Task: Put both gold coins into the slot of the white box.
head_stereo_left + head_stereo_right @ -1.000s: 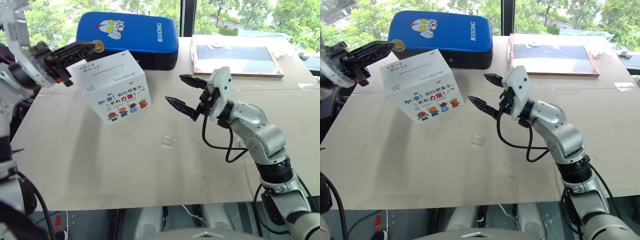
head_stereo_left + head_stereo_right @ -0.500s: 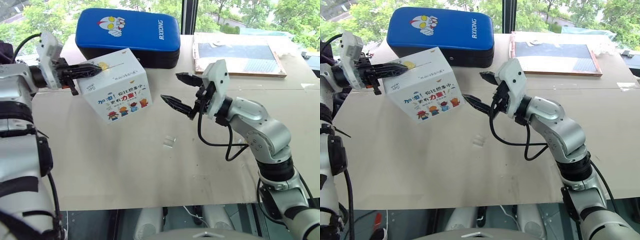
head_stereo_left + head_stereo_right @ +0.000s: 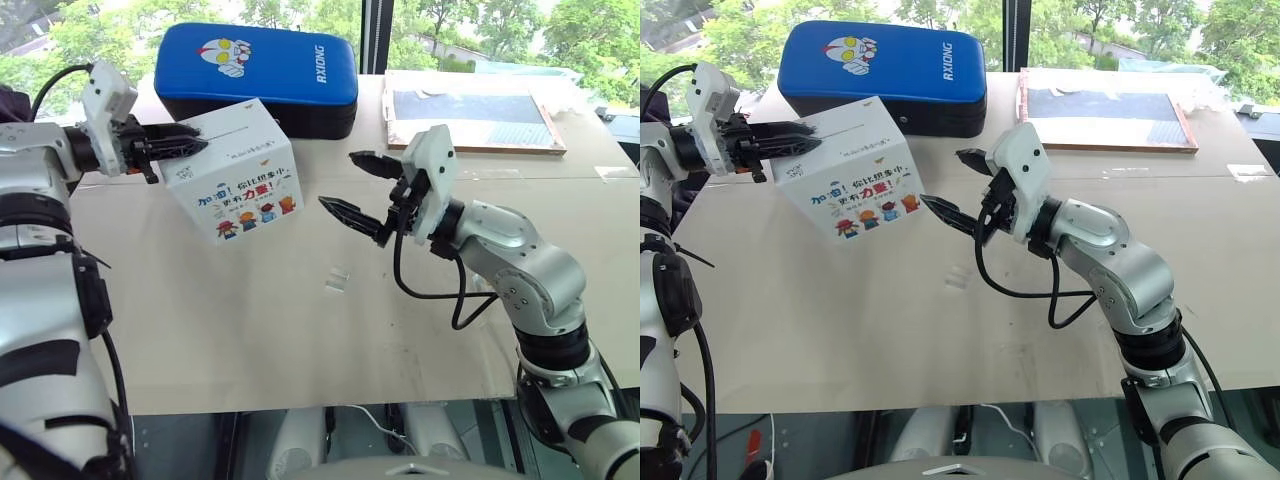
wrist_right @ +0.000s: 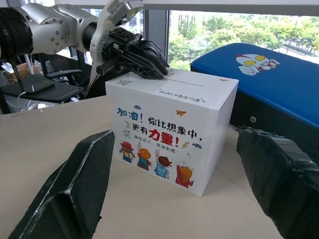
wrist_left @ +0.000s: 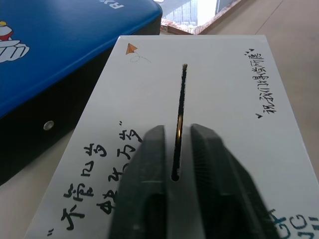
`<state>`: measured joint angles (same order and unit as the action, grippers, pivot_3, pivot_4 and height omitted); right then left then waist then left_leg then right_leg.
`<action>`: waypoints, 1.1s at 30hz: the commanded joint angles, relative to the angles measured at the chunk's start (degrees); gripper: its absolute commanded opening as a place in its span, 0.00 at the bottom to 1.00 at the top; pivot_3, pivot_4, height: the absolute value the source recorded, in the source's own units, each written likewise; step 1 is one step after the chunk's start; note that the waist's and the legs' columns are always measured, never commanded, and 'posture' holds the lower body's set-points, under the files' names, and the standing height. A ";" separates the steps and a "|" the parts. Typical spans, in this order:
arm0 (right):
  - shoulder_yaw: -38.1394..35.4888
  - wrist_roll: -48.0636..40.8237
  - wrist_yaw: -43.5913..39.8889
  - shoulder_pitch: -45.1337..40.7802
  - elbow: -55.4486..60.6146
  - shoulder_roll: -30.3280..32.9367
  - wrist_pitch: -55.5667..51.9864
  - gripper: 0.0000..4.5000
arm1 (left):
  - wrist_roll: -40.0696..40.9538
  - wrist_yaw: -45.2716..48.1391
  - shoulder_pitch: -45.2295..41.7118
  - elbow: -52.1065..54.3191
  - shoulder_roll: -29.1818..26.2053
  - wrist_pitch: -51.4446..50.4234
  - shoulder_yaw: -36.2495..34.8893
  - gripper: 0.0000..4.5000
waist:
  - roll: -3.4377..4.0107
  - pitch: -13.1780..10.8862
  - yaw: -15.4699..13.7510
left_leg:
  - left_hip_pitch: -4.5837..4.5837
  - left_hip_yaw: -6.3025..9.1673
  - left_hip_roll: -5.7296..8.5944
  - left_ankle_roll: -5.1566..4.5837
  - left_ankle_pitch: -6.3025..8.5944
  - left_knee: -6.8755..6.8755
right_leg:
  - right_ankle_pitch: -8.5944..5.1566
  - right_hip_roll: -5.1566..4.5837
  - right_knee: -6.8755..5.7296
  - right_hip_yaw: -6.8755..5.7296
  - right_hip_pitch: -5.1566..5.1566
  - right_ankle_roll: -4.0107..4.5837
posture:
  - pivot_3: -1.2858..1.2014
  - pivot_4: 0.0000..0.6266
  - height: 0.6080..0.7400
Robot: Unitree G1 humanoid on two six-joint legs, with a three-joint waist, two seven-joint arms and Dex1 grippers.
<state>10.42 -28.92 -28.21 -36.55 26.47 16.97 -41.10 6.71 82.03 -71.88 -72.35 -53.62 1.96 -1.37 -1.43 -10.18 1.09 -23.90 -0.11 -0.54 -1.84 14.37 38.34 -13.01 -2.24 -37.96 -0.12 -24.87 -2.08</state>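
the left tool [image 5: 175, 149] rests its tips on top of the white box [image 3: 235, 185], its fingers slightly parted either side of the slot [image 5: 180, 104], where a gold coin [image 5: 178, 124] stands on edge, partly sunk in and ungripped. the box sits on the surface [image 3: 300, 330] in front of a blue padded case [image 3: 258, 70]. the right tool [image 3: 352, 185] hovers just beside the box, spread wide and empty.
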 commanded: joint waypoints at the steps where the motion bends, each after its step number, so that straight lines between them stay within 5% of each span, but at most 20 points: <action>1: -1.47 -0.42 0.24 -1.84 1.48 -0.67 0.66 0.93 | -2.13 -3.57 0.41 -0.76 -0.45 0.63 -0.78 0.67 | 0.00 0.00 -0.06 | 0.00 0.02 0.00 0.00 0.00 0.03 | 0.00 0.00 -0.01 0.00 0.01 0.00 | 0.52 0.24 1.00; 2: -1.51 -0.41 0.18 -1.88 1.37 -0.67 0.74 0.93 | -1.98 -3.30 0.22 -0.71 -0.54 0.32 -1.19 0.76 | -0.01 0.00 -0.07 | 0.00 0.02 0.00 0.00 0.00 0.05 | 0.01 0.00 -0.03 0.00 0.02 0.00 | 0.52 0.24 1.00; 9: -4.63 -1.96 -0.29 -0.24 2.77 1.25 0.17 0.93 | 4.05 1.68 -6.62 3.39 -0.54 -3.82 -7.41 0.76 | -0.19 -0.05 -0.29 | -0.16 0.19 0.01 0.01 -0.01 0.10 | 0.01 0.00 0.00 -0.17 -0.01 0.00 | 0.52 0.24 1.00; 12: -11.20 -5.25 -2.92 4.16 4.22 5.10 1.03 0.93 | 10.78 9.24 -5.78 16.47 1.48 -14.26 -9.01 0.76 | -0.19 -0.05 -0.65 | -0.30 0.28 0.03 0.01 -0.01 0.12 | 0.01 -0.05 0.10 -0.28 -0.01 0.00 | 0.52 0.24 1.00; 16: -17.52 -5.49 -4.97 12.81 5.86 14.52 -1.63 0.93 | 21.63 5.32 10.21 50.29 3.72 -30.83 -10.45 0.76 | 0.02 0.00 -0.45 | -0.50 0.28 0.19 0.15 -0.09 0.15 | -0.10 -0.48 0.12 -0.42 0.01 -0.20 | 0.52 0.24 1.00; 21: -26.17 1.18 -3.14 30.13 4.58 18.59 5.73 0.93 | 25.85 -10.94 33.95 84.19 10.16 -38.36 -10.03 0.76 | 0.03 0.01 -0.30 | -0.32 0.27 0.21 0.11 -0.06 0.07 | -0.15 -0.71 0.09 -0.10 0.04 -0.25 | 0.52 0.24 1.00; 27: -27.28 5.66 0.98 41.60 4.06 14.58 10.92 0.93 | 28.65 -20.58 47.48 99.98 13.39 -44.06 -6.36 0.76 | 0.08 0.01 -0.18 | 0.22 0.23 0.14 -0.11 0.07 0.05 | -0.12 -0.35 -0.05 0.11 0.37 -0.17 | 0.52 0.24 1.00; 33: -26.79 8.71 5.93 45.20 3.85 9.15 13.40 0.93 | 26.60 -26.24 52.02 105.57 13.14 -43.98 -0.76 0.76 | 0.17 -0.02 -0.46 | 1.19 0.05 0.15 -0.11 0.04 0.14 | -0.37 -0.22 0.04 0.13 1.31 -0.09 | 0.52 0.24 1.00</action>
<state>-15.66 -20.62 -23.58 8.35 28.73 26.61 -29.29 33.14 56.97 -19.81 30.42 -39.93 -42.37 -1.91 -1.27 -10.19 0.63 -22.71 -0.08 -0.39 -1.94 14.41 38.50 -13.37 -2.47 -37.93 0.03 -23.56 -2.16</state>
